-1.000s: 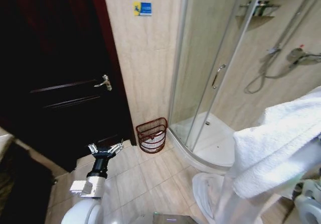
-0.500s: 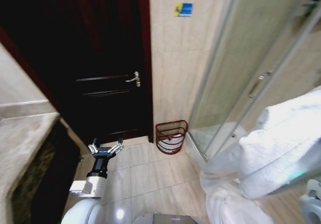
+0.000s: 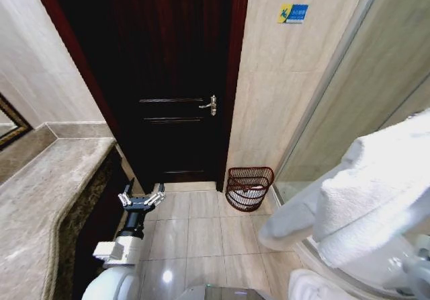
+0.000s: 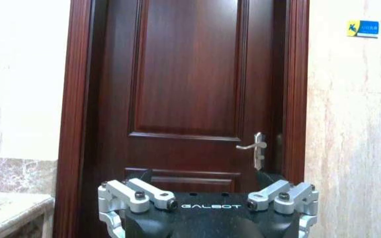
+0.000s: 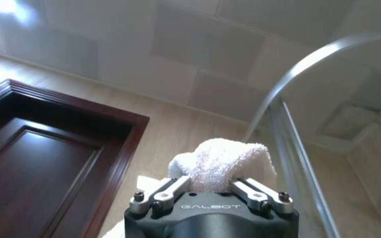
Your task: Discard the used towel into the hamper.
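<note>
Since a second ago my head camera has swung leftward: the shower enclosure has slid mostly off to the right and the dark red-brown panelled wooden door [image 3: 176,78] now fills the middle, with a beige marble worktop [image 3: 40,199] come into sight on the left. Nothing in the room itself seems to have shifted.

On my right I see the bulky white terry towel [image 3: 376,192] hanging large and close to the head camera, draped downward. In the right wrist view the right gripper [image 5: 212,192] has its fingers closed on a fold of that towel, the cloth bunched up between them, pointing up toward the tiled ceiling and the curved shower rail.

My left gripper [image 3: 141,199] hangs low in front of the robot, above the beige tiled floor [image 3: 201,233] near the worktop's edge, its fingers spread wide and holding nothing; in its wrist view it faces the door and its silver lever handle [image 4: 255,148].

I find the small dark red-brown open-weave wire hamper [image 3: 248,188] standing on the floor against the beige wall, just right of the door frame, well apart from both grippers. Something pale lies inside it; I cannot tell what.
</note>
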`<state>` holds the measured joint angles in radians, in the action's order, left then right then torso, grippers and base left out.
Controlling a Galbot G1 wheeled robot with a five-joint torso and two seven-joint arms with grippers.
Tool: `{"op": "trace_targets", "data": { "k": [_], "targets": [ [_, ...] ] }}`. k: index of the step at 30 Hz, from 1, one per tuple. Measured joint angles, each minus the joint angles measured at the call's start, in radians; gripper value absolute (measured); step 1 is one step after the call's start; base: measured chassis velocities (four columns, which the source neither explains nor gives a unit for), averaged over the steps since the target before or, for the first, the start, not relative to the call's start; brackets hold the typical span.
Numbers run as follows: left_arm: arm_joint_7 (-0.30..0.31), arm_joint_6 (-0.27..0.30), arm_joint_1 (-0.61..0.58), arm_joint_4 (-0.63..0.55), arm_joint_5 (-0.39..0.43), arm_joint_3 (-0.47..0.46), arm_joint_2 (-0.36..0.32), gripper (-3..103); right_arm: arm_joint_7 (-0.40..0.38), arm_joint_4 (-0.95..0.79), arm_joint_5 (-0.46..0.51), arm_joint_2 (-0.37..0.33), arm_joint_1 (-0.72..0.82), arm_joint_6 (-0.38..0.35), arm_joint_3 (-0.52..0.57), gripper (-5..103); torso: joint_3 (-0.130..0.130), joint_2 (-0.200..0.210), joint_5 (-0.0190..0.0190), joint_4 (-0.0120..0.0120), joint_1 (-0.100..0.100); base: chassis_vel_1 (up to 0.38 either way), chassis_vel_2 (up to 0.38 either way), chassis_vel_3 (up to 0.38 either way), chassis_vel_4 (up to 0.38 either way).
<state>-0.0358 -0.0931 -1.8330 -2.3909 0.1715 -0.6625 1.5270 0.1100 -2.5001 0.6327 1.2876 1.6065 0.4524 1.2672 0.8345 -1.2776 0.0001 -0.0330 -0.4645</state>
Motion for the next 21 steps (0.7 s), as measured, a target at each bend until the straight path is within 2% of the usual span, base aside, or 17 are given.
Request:
{"op": "trace_targets", "data": {
  "k": [12,21],
  "targets": [
    [0.000,0.000,0.000,0.000,0.000,0.000,0.000,100,0.015,0.000,0.018,-0.051,-0.030,-0.022,-0.017,8,0.000,0.000,0.0003,-0.0006,0.000,-0.129,0.129,0.125,-0.132],
    [0.000,0.000,0.000,0.000,0.000,0.000,0.000,100,0.022,0.000,0.039,-0.055,-0.040,-0.018,-0.019,8,0.000,0.001,-0.0007,-0.0003,-0.001,-0.134,0.147,0.120,-0.138]
  ]
}}
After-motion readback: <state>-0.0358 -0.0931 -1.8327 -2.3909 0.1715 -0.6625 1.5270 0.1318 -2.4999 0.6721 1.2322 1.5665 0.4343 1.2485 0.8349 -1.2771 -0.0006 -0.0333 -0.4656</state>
